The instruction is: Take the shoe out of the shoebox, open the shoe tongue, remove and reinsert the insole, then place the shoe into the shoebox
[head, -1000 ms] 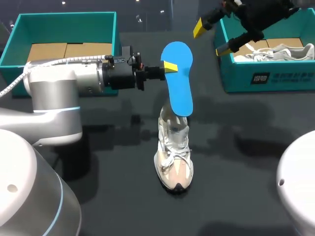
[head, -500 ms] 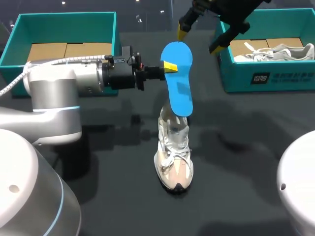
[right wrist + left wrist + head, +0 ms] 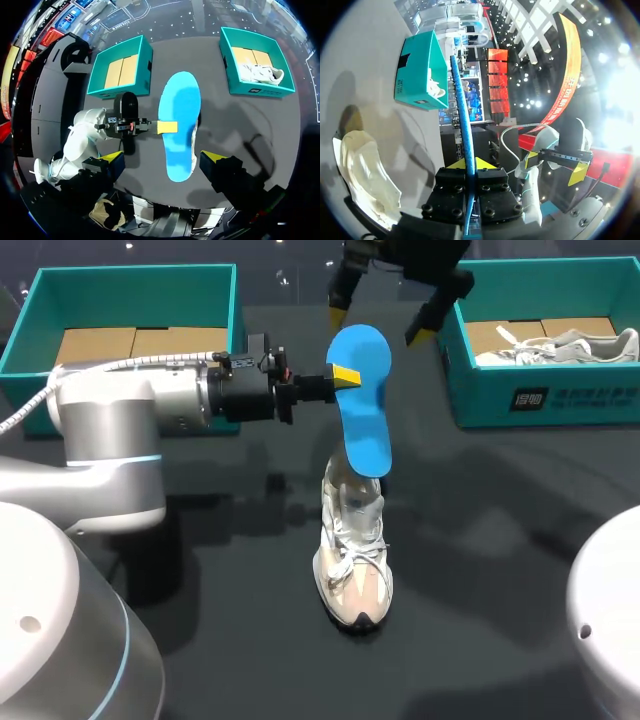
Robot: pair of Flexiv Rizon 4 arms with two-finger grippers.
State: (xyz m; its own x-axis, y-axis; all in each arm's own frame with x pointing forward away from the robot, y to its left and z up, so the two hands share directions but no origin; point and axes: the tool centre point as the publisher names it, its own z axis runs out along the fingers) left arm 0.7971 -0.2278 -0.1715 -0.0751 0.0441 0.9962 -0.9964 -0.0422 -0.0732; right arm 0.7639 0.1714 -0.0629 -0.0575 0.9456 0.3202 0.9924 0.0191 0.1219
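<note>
My left gripper is shut on the edge of a blue insole, which it holds flat above the table. Between its fingers the insole shows edge-on. A pale sneaker stands on the dark table just below the insole's near end, toe toward me. My right gripper hangs open above the insole's far end with nothing in it. From the right wrist view the insole lies spread between that gripper's wide fingers, below them. The teal shoebox stands at the right.
A second pale shoe lies in the right shoebox on cardboard. Another teal box with a cardboard floor stands at the back left. The left arm's thick grey body crosses the table's left half.
My right gripper has swung left from over the right shoebox to above the insole's far end, still open. The left arm, insole and sneaker have not moved.
</note>
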